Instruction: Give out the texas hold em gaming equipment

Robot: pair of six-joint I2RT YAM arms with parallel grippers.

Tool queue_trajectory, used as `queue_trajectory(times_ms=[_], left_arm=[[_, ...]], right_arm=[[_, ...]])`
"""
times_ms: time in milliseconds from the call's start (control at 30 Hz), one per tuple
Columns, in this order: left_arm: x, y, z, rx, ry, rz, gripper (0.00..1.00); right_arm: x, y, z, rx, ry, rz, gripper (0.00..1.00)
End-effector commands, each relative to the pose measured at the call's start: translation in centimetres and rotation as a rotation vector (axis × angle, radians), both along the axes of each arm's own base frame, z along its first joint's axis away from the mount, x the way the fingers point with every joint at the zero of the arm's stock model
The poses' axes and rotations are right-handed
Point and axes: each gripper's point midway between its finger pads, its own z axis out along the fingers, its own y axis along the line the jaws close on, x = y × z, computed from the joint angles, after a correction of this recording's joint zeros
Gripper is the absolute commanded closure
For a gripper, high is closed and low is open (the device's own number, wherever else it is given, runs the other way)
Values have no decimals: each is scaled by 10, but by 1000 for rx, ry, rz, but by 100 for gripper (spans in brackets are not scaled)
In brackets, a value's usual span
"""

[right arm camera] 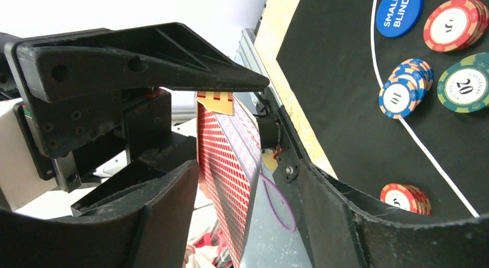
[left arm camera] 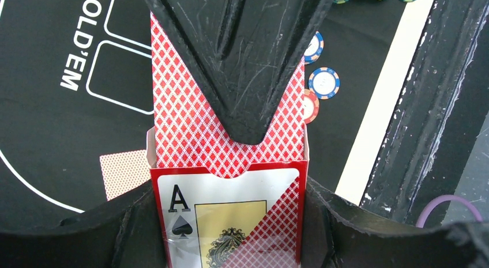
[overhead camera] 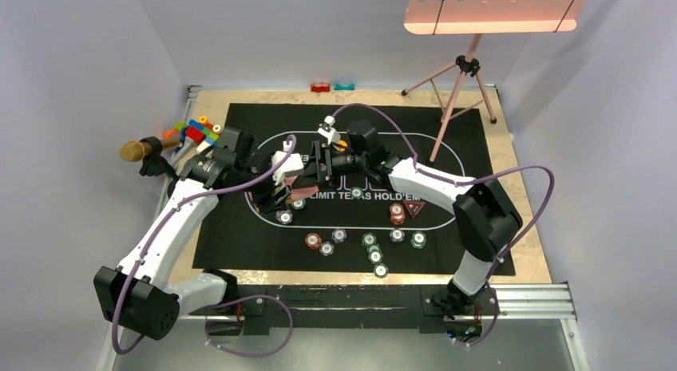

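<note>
- While the left gripper (left arm camera: pixel 230 236) is clamping a red-and-white cardboard card box (left arm camera: pixel 230 202) printed with an ace of spades, its fingers are pressing on the box's two sides.
- A sheaf of red diamond-backed playing cards (left arm camera: pixel 190 124) is standing out of the box's open top.
- The right gripper (right arm camera: pixel 249 176) is straddling those cards with its jaws parted. One black finger (left arm camera: pixel 248 60) is lying across the card backs, and the right wrist view is showing a gap between the cards and the other finger.
- A single red-backed card (left arm camera: pixel 123 173) is lying flat on the black felt poker mat (left arm camera: pixel 46 141), just beside the box.
- A round blue "SMALL BLIND" disc (right arm camera: pixel 399 13) is lying on the mat near a red striped chip stack (right arm camera: pixel 455 23), a blue striped chip stack (right arm camera: pixel 403 88) and a green striped chip (right arm camera: pixel 467 83).
- Scattered striped chips (overhead camera: pixel 371 247) are lying near the mat's near edge, and a small red triangle marker (overhead camera: pixel 413 207) is sitting just beside a red-brown chip stack (overhead camera: pixel 397 215).
</note>
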Motion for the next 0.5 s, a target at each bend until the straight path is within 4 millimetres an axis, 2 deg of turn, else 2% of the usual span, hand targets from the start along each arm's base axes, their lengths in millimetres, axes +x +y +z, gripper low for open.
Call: queue_trajectory(times_ms=[0,233,467], left_arm=[[13,-8,27,-59,-73,0,100],[13,-8,29,-63,-79,-4,100],[12,-9,31,-69,-77,-6,100]], right_arm=[[-2,-1,9,36,-10,20,35],[-1,-10,7,30,5,6,49],[5,-22,4,35,14,-23,54]])
